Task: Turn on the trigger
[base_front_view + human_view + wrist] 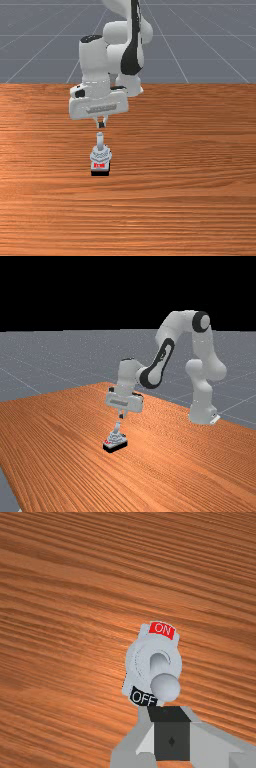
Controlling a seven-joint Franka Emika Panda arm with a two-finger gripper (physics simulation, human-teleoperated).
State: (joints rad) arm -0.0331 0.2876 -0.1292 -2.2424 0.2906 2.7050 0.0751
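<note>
In the front view the gripper [101,124] hangs with its fingers together, above and on the arm's side of the grey toggle switch [101,156]. The far view has the gripper [121,416] just over the lever [117,427], with a small gap. A red ON label [162,629] and a black OFF label [143,697] mark the switch's two ends in the wrist view. Its round-tipped lever [165,686] leans to the OFF end, close to the shut gripper [171,714]; nothing is held.
The switch stands on the orange-brown wooden table [190,150]. The arm's base [202,413] is at the table's edge on the far view's right.
</note>
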